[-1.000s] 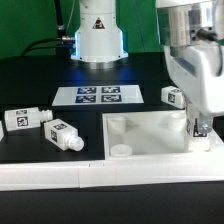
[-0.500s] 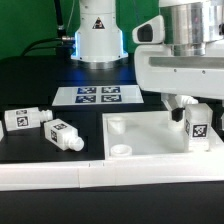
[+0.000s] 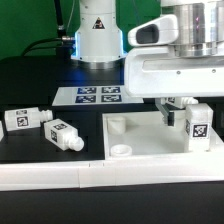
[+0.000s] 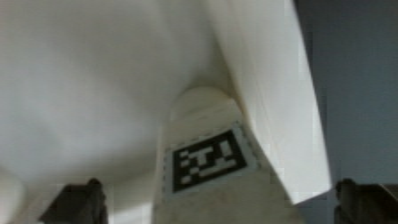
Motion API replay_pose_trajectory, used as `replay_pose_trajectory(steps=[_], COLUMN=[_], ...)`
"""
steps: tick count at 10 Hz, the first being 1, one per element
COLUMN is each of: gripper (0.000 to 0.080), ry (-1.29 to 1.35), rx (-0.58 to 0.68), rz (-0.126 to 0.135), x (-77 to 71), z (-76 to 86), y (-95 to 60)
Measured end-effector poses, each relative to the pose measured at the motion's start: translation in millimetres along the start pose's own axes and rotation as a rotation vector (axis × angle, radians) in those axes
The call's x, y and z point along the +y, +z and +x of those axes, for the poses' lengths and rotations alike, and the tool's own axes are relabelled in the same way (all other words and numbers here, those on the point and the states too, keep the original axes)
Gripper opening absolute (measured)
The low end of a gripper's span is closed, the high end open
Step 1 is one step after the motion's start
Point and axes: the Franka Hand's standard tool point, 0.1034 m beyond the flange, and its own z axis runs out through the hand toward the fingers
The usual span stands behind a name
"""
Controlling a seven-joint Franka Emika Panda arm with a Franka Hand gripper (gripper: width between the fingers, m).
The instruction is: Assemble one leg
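The small white stubby tagged leg [image 3: 197, 128] stands at the right of the frame, at the corner of the large white square panel [image 3: 140, 137]. The end effector [image 3: 185, 106] sits above it; its grip is open. Seating appears unfinished. Two legs [image 3: 40, 124] lie at lower left on the black worktop [image 3: 40, 85].
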Motion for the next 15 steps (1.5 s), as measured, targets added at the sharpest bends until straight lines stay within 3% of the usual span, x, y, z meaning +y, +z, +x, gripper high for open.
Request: replay_pose_trajectory(steps=[1,2,3,4,5,12,15], gripper=[0.0649,0.0563,0.0427,0.0427,0.0285,0.0286,0.0287], ry=[0.013,0.035,0.034,0.069,0.143,1.088,1.521], rx=[-0.001,-0.001,-0.001,-0.001,-0.002,0.004,-0.043], rz=[0.001,0.000,0.000,0.001,0.002,-0.004,0.044], x=[0.5,0.4,0.5,0.4,1.0,1.1,2.3], z=[-0.1,-0.2,-0.2,-0.4,-0.4,1.5,3.5], y=[0.3,0.5,0.6,0.8,1.0,1.4,0.7])
